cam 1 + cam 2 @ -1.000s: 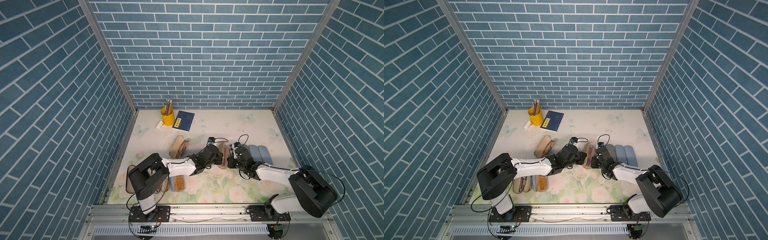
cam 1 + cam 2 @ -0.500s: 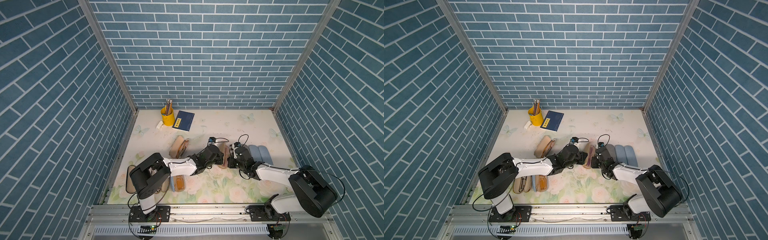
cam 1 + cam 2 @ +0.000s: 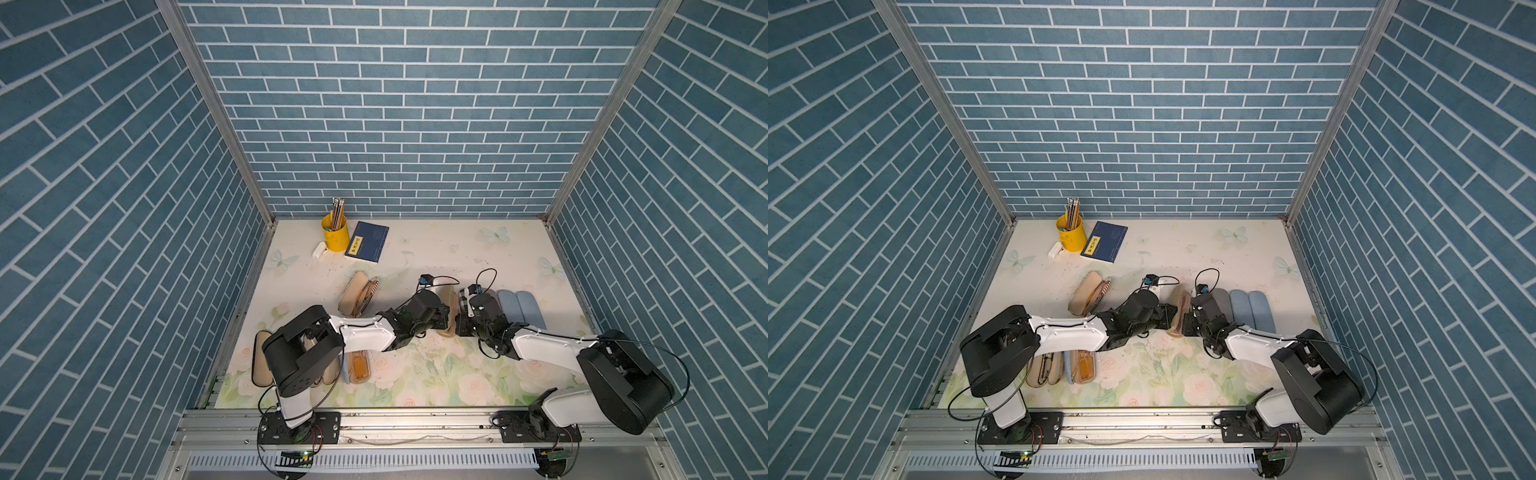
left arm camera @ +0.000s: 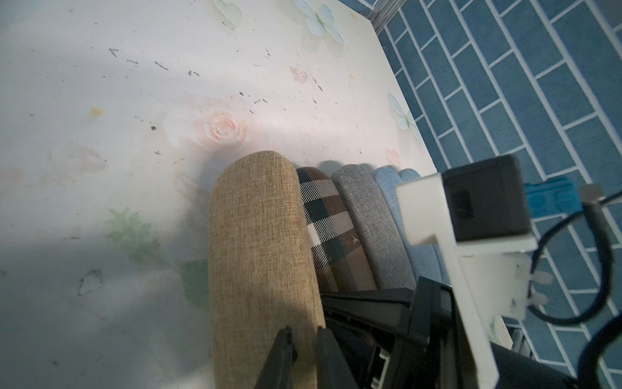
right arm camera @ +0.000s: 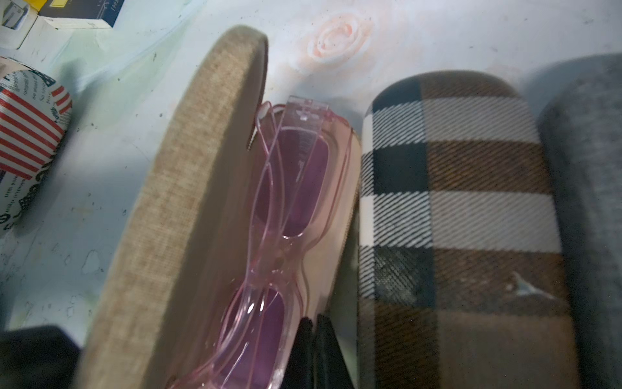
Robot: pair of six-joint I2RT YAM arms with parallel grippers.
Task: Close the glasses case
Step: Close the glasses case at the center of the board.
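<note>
The glasses case (image 3: 448, 305) (image 3: 1178, 309) is tan linen and lies mid-table between both arms. In the right wrist view its lid (image 5: 168, 202) stands raised and part-way open over pink glasses (image 5: 286, 202) in the base. My left gripper (image 4: 304, 333) is part shut, its fingertips resting against the lid's outer cloth (image 4: 259, 235). My right gripper (image 5: 314, 321) is shut, its tips at the base's rim on the side facing the plaid case. In both top views the two grippers (image 3: 440, 311) (image 3: 460, 328) flank the case closely.
A plaid case (image 5: 454, 202), a grey case (image 5: 589, 168) and two light blue cases (image 3: 519, 307) lie packed right of the tan one. Another open case (image 3: 357, 293) sits left. Further cases (image 3: 357, 365) lie front left. A yellow pencil cup (image 3: 334, 237) and a blue notebook (image 3: 368, 247) stand at the back.
</note>
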